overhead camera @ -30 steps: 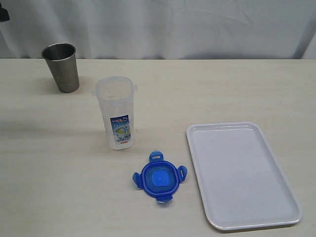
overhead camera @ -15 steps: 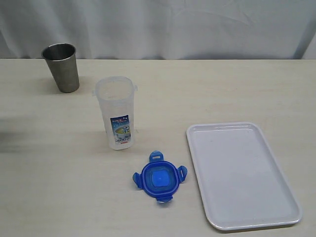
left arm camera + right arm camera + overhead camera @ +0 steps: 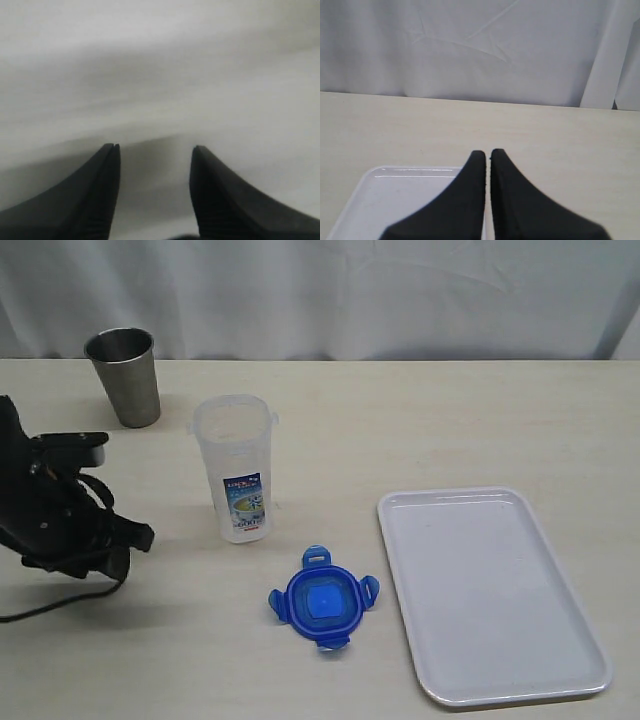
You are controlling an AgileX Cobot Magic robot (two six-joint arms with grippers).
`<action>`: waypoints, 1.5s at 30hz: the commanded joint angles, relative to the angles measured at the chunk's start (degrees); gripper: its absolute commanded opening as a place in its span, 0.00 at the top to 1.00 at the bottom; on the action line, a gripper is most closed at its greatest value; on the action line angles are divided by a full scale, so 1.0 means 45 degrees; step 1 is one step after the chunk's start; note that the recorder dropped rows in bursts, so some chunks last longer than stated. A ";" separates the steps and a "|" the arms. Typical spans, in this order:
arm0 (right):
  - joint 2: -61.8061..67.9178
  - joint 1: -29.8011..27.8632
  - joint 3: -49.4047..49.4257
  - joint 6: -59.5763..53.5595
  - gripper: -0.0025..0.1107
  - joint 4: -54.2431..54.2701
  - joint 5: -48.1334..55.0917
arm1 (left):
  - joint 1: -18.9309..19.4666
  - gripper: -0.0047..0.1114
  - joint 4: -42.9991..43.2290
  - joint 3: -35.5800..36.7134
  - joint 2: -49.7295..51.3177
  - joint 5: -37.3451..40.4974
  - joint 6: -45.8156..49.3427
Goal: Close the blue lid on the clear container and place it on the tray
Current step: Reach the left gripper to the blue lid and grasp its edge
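Observation:
The clear container (image 3: 238, 470) stands upright and uncovered left of the table's middle, its printed label facing the front. The blue lid (image 3: 322, 600) lies flat on the table in front of it, flaps spread. The white tray (image 3: 490, 590) lies at the right with nothing on it. My left arm (image 3: 60, 512) hangs over the table to the left of the container, apart from it. The left gripper (image 3: 155, 147) is open with nothing between its fingers; its view is blurred. My right gripper (image 3: 487, 151) is shut on nothing, held off in front of the tray, and is out of the exterior view.
A grey steel cup (image 3: 125, 375) stands at the back left, behind my left arm. A white curtain (image 3: 350, 290) hangs along the table's far edge. A black cable (image 3: 50, 608) trails from the left arm over the table.
My left arm has come into the exterior view from the left edge and now sits beside the container. Container, lid and tray have not moved.

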 commanded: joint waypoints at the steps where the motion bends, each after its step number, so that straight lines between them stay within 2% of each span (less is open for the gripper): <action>1: -0.0026 -0.0023 0.0008 -0.0044 0.94 -0.0103 -0.0080 | -0.1536 0.54 -0.1591 0.1584 -0.0935 -0.1712 0.0045; 3: -0.0026 -0.0023 0.0008 -0.0044 0.94 -0.0103 -0.0080 | -0.2277 0.54 -0.2571 0.1929 -0.0955 -0.2289 0.0428; 6: -0.0026 -0.0023 0.0008 -0.0044 0.94 -0.0103 -0.0080 | -0.4036 0.54 -0.4671 0.1948 -0.0955 -0.3151 0.1619; 9: -0.0026 -0.0023 0.0008 -0.0044 0.94 -0.0103 -0.0080 | -0.4875 0.53 -0.5263 0.1372 -0.0928 -0.3237 0.1967; 13: -0.0026 -0.0023 0.0008 -0.0044 0.94 -0.0103 -0.0080 | -0.5221 0.45 -0.5573 0.0751 -0.0755 -0.3431 0.1990; 23: -0.0026 -0.0023 0.0008 -0.0044 0.94 -0.0103 -0.0080 | -0.5734 0.45 -0.6311 -0.0410 0.1202 -0.2900 0.2029; 31: -0.0026 -0.0023 0.0008 -0.0044 0.94 -0.0103 -0.0080 | -0.6367 0.45 -0.6680 -0.0735 0.1305 -0.3301 0.2045; 45: -0.0026 -0.0023 0.0008 -0.0044 0.94 -0.0103 -0.0080 | -0.6393 0.45 -0.7473 -0.0735 0.1813 -0.3069 0.1981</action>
